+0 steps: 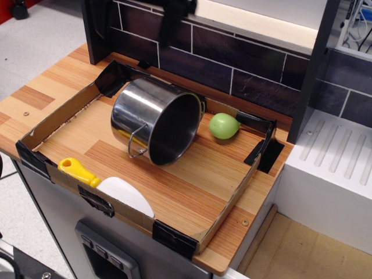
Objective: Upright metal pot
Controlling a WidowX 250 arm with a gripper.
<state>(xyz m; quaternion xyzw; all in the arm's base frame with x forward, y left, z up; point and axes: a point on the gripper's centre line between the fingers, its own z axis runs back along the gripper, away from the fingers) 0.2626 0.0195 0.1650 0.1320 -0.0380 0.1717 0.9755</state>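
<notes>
One pot [156, 120] sits in my view, lying on its side inside a shallow cardboard tray [229, 204] on the wooden desk [35, 96]. Its open mouth faces the front right, toward the camera side, and I can see into the dark, mirror-like interior. A thin wire loop handle [135, 142] sticks out from the lower left of its wall, near the rim. The pot's closed bottom points toward the back left corner of the tray, close to the black tape there.

Just to the right of the pot, near the tray's back edge, I see a green fruit [224, 125]; it sits close to the pot's rim, though I cannot tell whether they touch. At the tray's front left edge lies a tool with a yellow handle [78, 170] and a white blade [124, 194], well apart from the pot.

At the top of the frame, in front of the dark tiled wall [232, 58], I make out a dark shape that is the arm's gripper [176, 17], high above and behind the pot and touching nothing. Only its lower part shows, so I cannot tell whether the jaws are apart or together.
</notes>
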